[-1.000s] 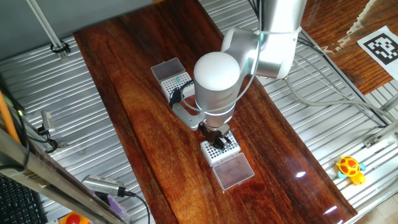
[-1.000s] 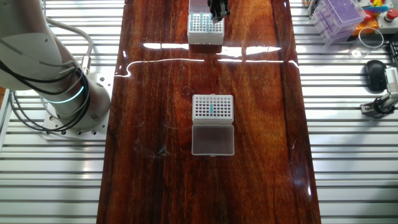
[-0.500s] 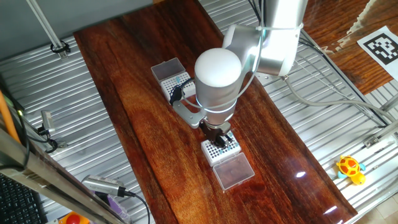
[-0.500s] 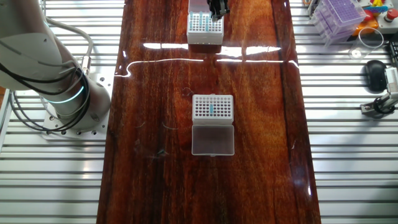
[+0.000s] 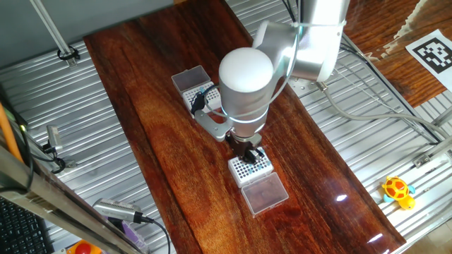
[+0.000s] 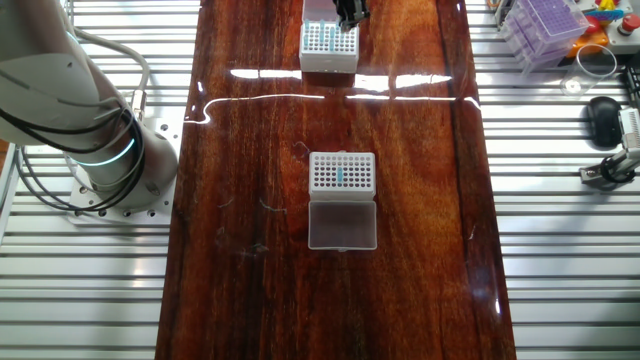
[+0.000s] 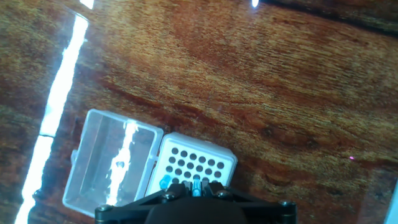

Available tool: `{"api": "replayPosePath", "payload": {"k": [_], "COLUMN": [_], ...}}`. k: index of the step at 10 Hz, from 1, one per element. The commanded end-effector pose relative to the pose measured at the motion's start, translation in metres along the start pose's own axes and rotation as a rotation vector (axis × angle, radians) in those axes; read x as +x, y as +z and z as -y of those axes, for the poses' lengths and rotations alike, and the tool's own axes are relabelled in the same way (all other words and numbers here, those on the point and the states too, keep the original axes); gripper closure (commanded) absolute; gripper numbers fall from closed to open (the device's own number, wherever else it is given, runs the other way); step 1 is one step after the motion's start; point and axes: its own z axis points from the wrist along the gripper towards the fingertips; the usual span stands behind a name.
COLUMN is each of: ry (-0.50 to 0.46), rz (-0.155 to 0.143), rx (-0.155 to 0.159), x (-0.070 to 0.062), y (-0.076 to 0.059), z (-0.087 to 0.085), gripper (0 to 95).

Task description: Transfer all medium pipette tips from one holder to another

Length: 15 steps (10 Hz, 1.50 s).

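My gripper [image 5: 246,151] hangs over a white rack [image 5: 253,171] whose clear lid [image 5: 265,195] lies open beside it. In the hand view the jaws are shut on one teal medium pipette tip [image 7: 196,185], held upright just above the rack's hole grid [image 7: 200,163]. Another teal tip [image 7: 165,182] sits in a hole at the rack's near left. In the other fixed view the gripper [image 6: 350,12] is at the far rack [image 6: 328,44]. A second white rack [image 6: 342,172] at the table's middle holds a few teal tips [image 6: 339,177].
The second rack also shows behind the arm [image 5: 198,92], with its open lid [image 5: 188,76]. Its lid lies in front of it in the other fixed view [image 6: 342,226]. Ribbed metal plates flank the wooden table. The arm's base [image 6: 100,160] stands at the left.
The hand has shifted slightly up and away over the far rack, still with the tip between its jaws. The racks have not moved.
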Motion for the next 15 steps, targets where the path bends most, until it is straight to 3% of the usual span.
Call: {"api": "replayPosePath", "payload": {"k": [1, 7, 11, 13, 15], "ry": [-0.001, -0.018, -0.037, 0.002, 0.001], "rz": [-0.006, -0.019, -0.013, 0.001, -0.007], "rx": [-0.002, -0.009, -0.005, -0.002, 0.018], "x": [0.000, 0.008, 0.009, 0.009, 0.009], "y": [-0.005, -0.030, -0.031, -0.031, -0.031], "z": [0.000, 0.004, 0.005, 0.005, 0.005], "gripper": [95.0, 95.0, 95.0, 95.0, 95.0]}}
